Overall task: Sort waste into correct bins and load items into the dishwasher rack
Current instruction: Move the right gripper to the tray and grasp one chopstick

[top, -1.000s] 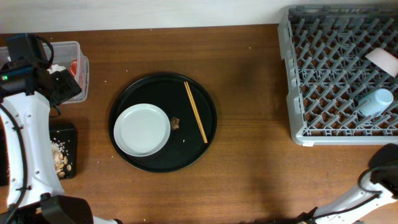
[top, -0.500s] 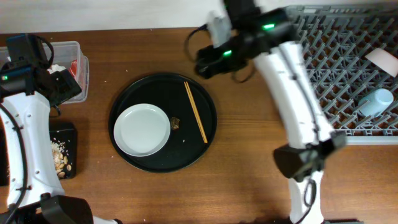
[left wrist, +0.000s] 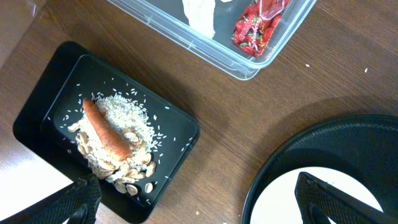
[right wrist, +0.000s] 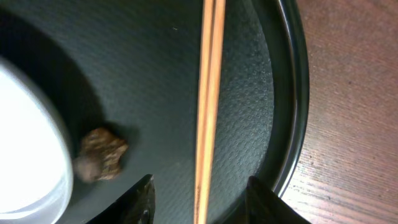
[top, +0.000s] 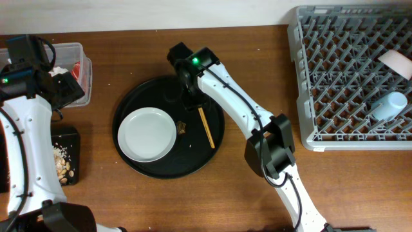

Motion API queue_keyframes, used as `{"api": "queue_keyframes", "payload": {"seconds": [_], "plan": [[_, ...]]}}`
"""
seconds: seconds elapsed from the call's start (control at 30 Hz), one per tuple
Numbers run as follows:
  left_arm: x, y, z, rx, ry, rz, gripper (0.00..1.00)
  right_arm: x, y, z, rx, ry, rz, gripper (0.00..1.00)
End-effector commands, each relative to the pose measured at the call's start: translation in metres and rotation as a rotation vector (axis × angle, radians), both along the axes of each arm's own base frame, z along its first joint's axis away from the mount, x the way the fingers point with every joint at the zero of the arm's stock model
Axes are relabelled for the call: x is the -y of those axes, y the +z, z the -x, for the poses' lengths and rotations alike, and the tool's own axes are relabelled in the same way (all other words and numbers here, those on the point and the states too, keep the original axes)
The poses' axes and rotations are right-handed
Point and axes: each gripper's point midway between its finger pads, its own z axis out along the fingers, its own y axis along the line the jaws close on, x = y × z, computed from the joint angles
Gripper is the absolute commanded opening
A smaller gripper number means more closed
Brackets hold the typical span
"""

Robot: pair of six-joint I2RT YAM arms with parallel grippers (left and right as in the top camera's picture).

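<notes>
Here, right pincer (right wrist: pixel 199 200), jaws apart, straddles the wooden chopsticks (right wrist: pixel 208 93); brown scrap (right wrist: pixel 102 152) and white plate (right wrist: pixel 25 143) lie lower left; left pincer (left wrist: pixel 202 202) gapes.

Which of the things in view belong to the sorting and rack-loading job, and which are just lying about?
Job: white plate, chopsticks, blue cup, brown bit, carrot, rice scraps, red wrapper, tissue, clear tub, black bin, grey rack.
Lying about: round black tray, wooden table.
</notes>
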Motion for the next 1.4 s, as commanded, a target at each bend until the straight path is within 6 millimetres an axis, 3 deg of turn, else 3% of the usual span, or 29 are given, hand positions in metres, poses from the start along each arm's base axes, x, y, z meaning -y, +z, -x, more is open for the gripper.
{"api": "queue_keyframes", "payload": {"seconds": [0.0, 0.1, 0.2, 0.43, 0.67, 1.2, 1.37], "plan": [[0.000, -0.003, 0.001, -0.008, 0.010, -0.001, 0.99, 0.018, -0.034, 0.006, -0.052, -0.022, 0.072, 0.46], [0.000, -0.003, 0.001, -0.007, 0.010, -0.001, 0.99, 0.025, -0.060, 0.016, -0.093, -0.022, 0.101, 0.44], [0.000, -0.003, 0.001, -0.008, 0.010, -0.001, 0.99, 0.023, -0.067, 0.021, -0.117, -0.021, 0.081, 0.40], [0.000, -0.003, 0.001, -0.007, 0.010, -0.001, 0.99, 0.021, -0.064, 0.019, -0.110, -0.021, 0.076, 0.08], [0.000, -0.003, 0.001, -0.008, 0.010, -0.001, 0.99, 0.014, -0.034, 0.013, -0.089, -0.021, 0.046, 0.15], [0.000, -0.003, 0.001, -0.008, 0.010, -0.001, 0.99, -0.018, -0.040, 0.013, -0.079, 0.009, -0.065, 0.22], [0.000, -0.003, 0.001, -0.007, 0.010, -0.001, 0.99, -0.018, -0.062, 0.012, -0.087, 0.011, -0.036, 0.25]]}}
